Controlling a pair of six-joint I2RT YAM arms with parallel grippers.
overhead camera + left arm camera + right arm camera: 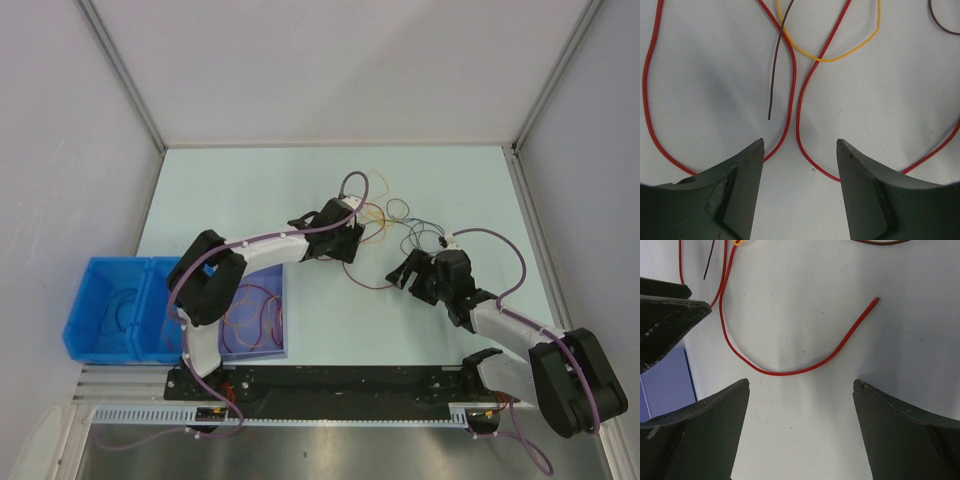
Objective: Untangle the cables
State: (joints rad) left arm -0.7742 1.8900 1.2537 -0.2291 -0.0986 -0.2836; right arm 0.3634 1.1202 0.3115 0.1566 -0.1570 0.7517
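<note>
The cables (400,222) lie as a loose tangle of thin red, orange, yellow and dark loops on the white table, between and behind my two grippers. My left gripper (350,246) is open and empty just above the table. In the left wrist view, my left gripper (800,150) has two red cable strands (793,75) running between its fingertips. An orange-yellow cable (840,56) and a dark brown wire end (773,75) lie beyond. My right gripper (404,272) is open and empty. In the right wrist view, my right gripper (801,387) has a red cable curve (785,373) lying just ahead of its fingertips.
Two blue bins (110,310) stand at the left table edge, and a purple-blue tray (284,312) beside them holds several cable loops. The tray's edge (665,385) and the left gripper's fingers (665,320) show at the left of the right wrist view.
</note>
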